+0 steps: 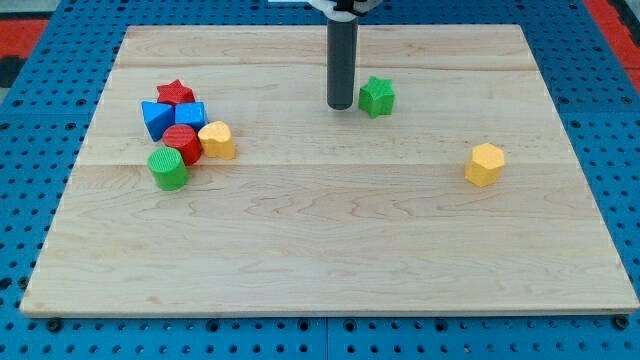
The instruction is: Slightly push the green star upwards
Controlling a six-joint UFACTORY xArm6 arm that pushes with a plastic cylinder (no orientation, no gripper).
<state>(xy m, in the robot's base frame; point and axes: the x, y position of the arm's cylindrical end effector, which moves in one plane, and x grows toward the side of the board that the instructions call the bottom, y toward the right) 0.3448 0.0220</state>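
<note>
The green star [377, 96] lies on the wooden board [330, 250], above the middle and a little to the right. My rod comes down from the view's top, and my tip [340, 105] rests on the board just left of the star, with a small gap between them. The tip is level with the star's lower half.
A cluster at the view's left holds a red star [175, 94], a blue block [157, 118], another blue block [191, 114], a red cylinder [182, 143], a yellow block [217, 140] and a green cylinder [168, 168]. A yellow hexagonal block [485, 164] lies at the right.
</note>
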